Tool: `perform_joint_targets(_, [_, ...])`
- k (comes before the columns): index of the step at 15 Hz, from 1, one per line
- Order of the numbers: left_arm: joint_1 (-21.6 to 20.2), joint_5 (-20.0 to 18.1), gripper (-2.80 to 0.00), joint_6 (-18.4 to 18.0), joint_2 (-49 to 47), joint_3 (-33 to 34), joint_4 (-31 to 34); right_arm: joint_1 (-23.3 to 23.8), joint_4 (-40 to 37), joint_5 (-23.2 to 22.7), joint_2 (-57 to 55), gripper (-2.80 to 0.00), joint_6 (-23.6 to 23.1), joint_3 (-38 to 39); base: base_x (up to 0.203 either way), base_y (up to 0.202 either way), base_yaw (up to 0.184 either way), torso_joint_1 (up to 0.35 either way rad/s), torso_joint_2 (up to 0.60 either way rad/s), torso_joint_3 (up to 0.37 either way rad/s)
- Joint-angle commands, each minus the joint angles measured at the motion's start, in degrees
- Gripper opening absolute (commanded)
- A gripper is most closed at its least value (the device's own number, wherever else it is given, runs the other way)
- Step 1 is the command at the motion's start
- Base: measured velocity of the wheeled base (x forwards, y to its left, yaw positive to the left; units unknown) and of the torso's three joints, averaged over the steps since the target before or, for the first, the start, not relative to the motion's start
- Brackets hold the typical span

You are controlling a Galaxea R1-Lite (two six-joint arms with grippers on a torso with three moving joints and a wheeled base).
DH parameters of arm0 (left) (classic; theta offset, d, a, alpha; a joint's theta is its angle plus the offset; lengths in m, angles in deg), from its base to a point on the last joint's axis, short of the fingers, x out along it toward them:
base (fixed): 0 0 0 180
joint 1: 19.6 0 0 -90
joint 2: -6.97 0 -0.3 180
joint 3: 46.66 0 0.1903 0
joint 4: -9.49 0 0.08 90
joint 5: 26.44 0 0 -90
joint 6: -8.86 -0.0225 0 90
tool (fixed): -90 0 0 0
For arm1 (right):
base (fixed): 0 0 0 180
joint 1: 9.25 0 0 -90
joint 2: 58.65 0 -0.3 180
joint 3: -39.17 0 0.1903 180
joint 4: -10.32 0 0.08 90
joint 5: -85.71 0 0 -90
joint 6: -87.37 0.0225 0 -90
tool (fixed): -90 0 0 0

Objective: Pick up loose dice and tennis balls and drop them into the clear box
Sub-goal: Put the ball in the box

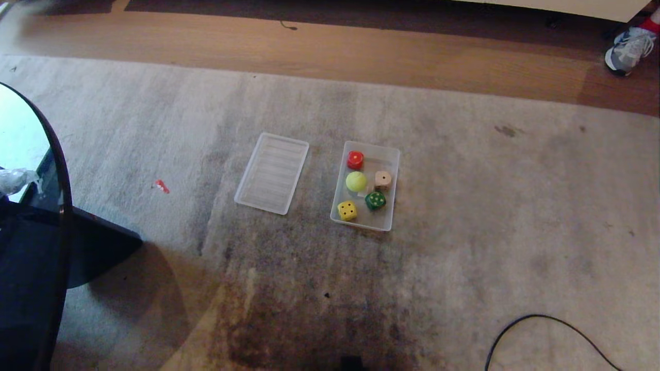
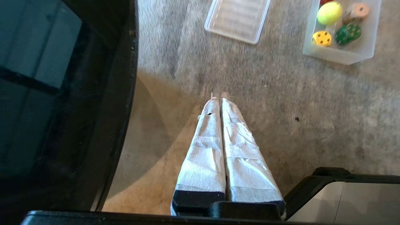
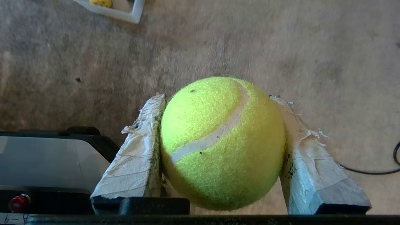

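- The grey rug (image 1: 464,206) covers most of the floor, with a band of wooden floor (image 1: 309,46) along its far edge and a dark stain on the near part.
- A dark round-edged piece of furniture (image 1: 31,257) stands at the rug's left edge.
- A black cable (image 1: 541,322) curls over the rug's near right corner, and a shoe (image 1: 629,49) of a person shows on the wood at the far right.
- The flat ribbed lid (image 1: 272,172) lies near the rug's middle, just left of the clear box (image 1: 384,224) and apart from it.
- The clear box sits on the rug and holds a red die (image 1: 355,159), a beige die (image 1: 382,180), a tennis ball (image 1: 356,181), a green die (image 1: 375,200) and a yellow die (image 1: 347,210).
- The right end effector (image 3: 218,103) hangs above the bare rug, its taped fingers (image 3: 140,156) clamped on either side of a second tennis ball (image 3: 222,143), short of the box's near corner.
- The left end effector (image 2: 220,100) points down at the rug beside the dark furniture, its taped fingers pressed together with nothing between them.
- No writing can be read on anything here except a small label beside a red button.
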Motion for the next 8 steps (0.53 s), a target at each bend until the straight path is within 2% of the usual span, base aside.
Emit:
perform_joint_targets(1, [-0.04, 0.0, -2.8, 0.09, 0.02, 0.01, 0.03, -0.02, -0.11, 0.0, -0.07, -2.8, -0.03, -0.01, 0.0, 0.0, 0.0, -0.001, 0.01, -0.199])
perform_joint_targets(5, [-0.04, 0.0, -2.8, -0.09, 0.0, 0.01, -0.06, -0.02, -0.11, 0.0, -0.07, -2.8, -0.12, -0.01, 0.0, 0.0, 0.0, 0.003, 0.0, -0.174])
perform_joint_targets(8, [-0.04, 0.0, -2.8, -0.09, -0.06, 0.01, -0.06, -0.02, -0.02, -0.09, -0.07, -2.8, -0.12, -0.01, 0.0, 0.0, 0.0, 0.001, 0.0, -0.036])
